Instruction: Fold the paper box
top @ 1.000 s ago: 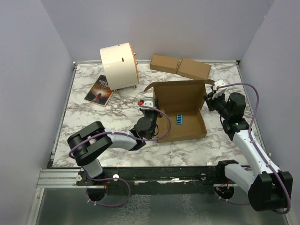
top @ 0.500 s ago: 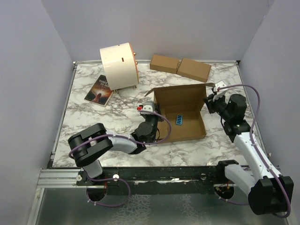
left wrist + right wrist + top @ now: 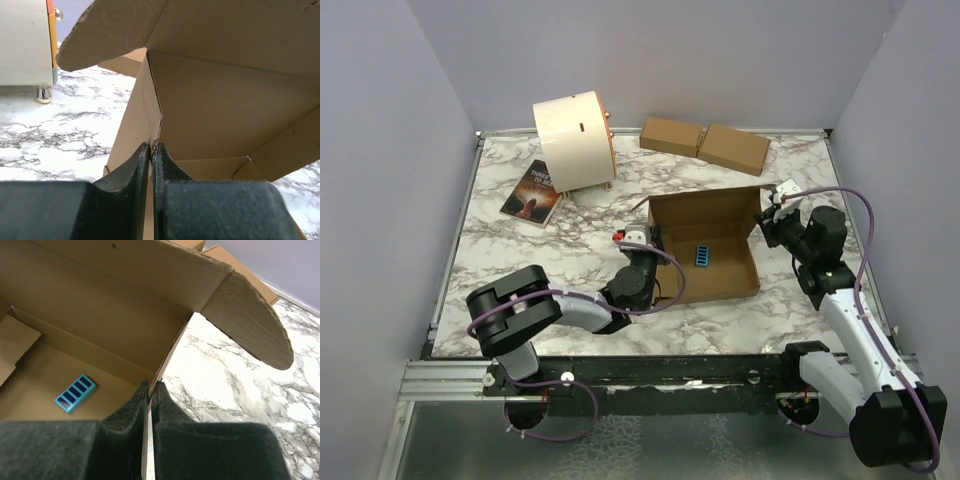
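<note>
The paper box [image 3: 715,262] is an open brown cardboard mailer in the middle of the table, lid standing up at its far side. A small blue item [image 3: 703,255] lies inside; it also shows in the right wrist view [image 3: 75,392]. My left gripper [image 3: 651,245] is shut on the lid's left side flap, pinched between the pads [image 3: 151,148]. My right gripper [image 3: 765,222] is shut on the lid's right side flap [image 3: 165,362], pinched between its pads [image 3: 150,386]. The lid's rounded ear flaps [image 3: 250,322] hang over both side flaps.
A cream cylindrical drum [image 3: 573,140] stands at the back left, with a dark book [image 3: 532,192] beside it. Two smaller closed brown boxes [image 3: 705,143] lie side by side at the back. Purple walls close in the table on three sides.
The lid has risen from tilted back to standing more upright over the tray. Both grippers stay on the lid's side flaps; the left one has shifted slightly toward the near edge.
</note>
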Robot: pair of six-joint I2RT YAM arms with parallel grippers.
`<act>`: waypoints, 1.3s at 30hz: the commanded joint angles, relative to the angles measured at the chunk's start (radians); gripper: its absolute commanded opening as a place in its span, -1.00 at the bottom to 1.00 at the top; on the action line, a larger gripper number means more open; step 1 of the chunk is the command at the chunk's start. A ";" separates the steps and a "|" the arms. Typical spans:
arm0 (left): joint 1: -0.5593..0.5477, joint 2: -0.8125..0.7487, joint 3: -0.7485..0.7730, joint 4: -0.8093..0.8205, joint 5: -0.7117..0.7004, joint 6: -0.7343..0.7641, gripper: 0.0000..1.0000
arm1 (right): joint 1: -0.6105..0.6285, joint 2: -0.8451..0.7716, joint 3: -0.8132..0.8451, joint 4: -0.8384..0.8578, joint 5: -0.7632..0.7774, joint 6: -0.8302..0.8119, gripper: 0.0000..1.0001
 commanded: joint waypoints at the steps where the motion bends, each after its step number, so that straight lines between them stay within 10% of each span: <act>1: -0.038 0.047 -0.048 -0.064 0.045 -0.043 -0.84 | 0.019 0.013 -0.069 -0.164 -0.128 -0.042 -0.98; 39: -0.072 0.076 -0.155 0.192 0.012 0.211 -0.85 | 0.019 0.036 -0.101 -0.049 -0.225 0.157 -0.98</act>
